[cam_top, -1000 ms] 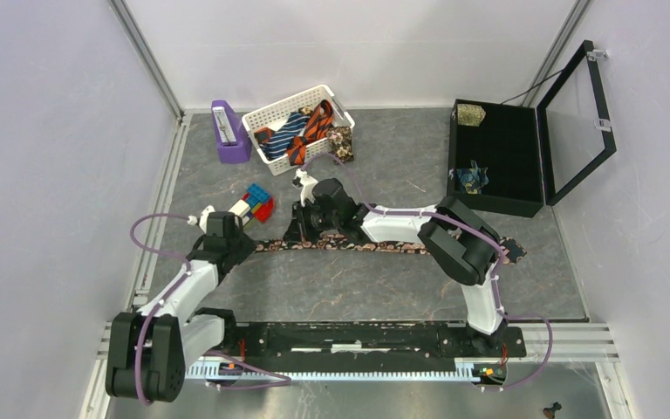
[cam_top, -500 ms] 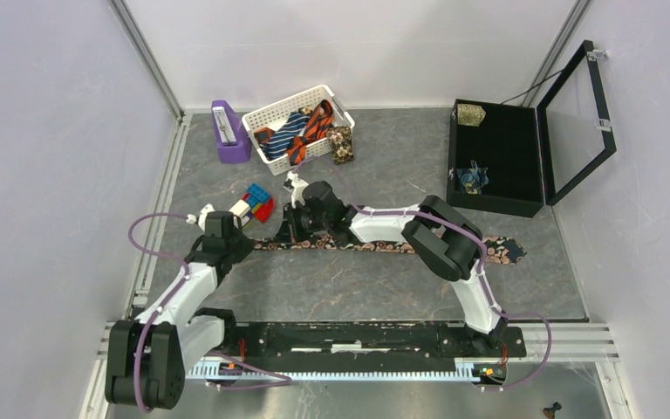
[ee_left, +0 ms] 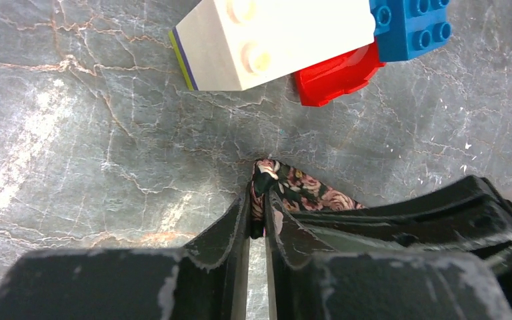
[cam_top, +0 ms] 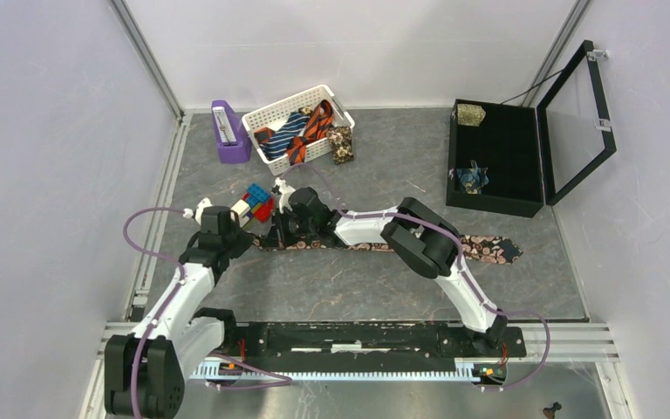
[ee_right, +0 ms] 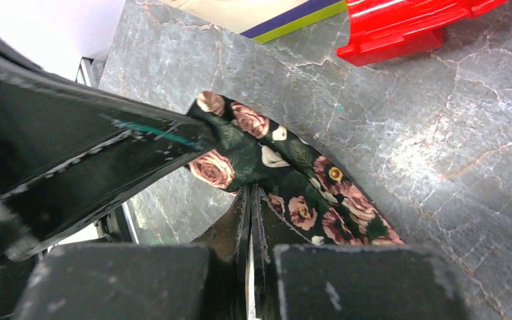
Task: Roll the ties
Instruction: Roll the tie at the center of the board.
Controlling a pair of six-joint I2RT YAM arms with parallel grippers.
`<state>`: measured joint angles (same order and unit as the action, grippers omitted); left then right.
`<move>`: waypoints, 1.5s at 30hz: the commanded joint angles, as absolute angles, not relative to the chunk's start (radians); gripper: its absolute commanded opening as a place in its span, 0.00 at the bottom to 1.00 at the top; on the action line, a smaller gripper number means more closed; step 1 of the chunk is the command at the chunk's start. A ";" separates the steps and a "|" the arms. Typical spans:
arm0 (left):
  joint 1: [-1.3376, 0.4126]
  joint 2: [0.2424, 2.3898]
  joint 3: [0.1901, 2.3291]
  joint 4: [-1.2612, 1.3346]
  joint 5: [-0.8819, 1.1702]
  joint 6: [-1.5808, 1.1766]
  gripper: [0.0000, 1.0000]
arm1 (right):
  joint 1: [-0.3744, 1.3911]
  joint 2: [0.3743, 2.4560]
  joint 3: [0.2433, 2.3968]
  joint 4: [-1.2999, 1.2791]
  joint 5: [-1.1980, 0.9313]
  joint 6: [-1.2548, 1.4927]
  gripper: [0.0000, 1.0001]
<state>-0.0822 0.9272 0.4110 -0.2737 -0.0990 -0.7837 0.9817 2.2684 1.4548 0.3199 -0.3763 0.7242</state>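
Note:
A dark tie with pink roses (cam_top: 480,249) lies stretched across the table, its narrow end at the left. My left gripper (cam_top: 249,235) is shut on that narrow end; the left wrist view shows the tie's tip (ee_left: 287,189) pinched in the left gripper (ee_left: 259,203). Just right of it, my right gripper (cam_top: 277,233) is shut on the tie's near edge, and the right wrist view has the floral fabric (ee_right: 307,193) running off from the right gripper (ee_right: 250,195). More ties, striped navy and orange (cam_top: 301,129), fill a white basket (cam_top: 266,112).
Red, blue and white toy blocks (cam_top: 254,202) sit just behind both grippers. A purple stand (cam_top: 229,133) is left of the basket. An open black compartment case (cam_top: 523,148) with rolled ties stands at the back right. A tan floral piece (cam_top: 341,144) lies beside the basket.
The right gripper has slid left along the tie toward its narrow end, and the tie has barely shifted. The left gripper has closed on the tie's tip.

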 commanded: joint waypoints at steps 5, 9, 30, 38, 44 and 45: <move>-0.102 0.958 0.488 -0.301 -0.091 -0.729 0.21 | 0.986 2.330 1.546 0.354 -0.345 0.728 0.01; -0.113 0.964 0.497 -0.318 -0.108 -0.718 0.22 | 0.983 2.324 1.551 0.345 -0.333 0.716 0.01; -0.407 1.169 0.632 -0.362 -0.309 -0.730 0.21 | 0.787 1.898 1.098 0.414 -0.359 0.648 0.01; -0.448 1.276 0.631 -0.287 -0.261 -0.723 0.22 | 0.737 1.821 0.992 0.427 -0.369 0.635 0.02; -0.457 1.295 0.616 -0.242 -0.227 -0.729 0.36 | 0.735 1.809 0.977 0.432 -0.379 0.636 0.02; -0.457 1.289 0.612 -0.242 -0.229 -0.728 0.41 | 0.736 1.807 0.976 0.431 -0.379 0.636 0.02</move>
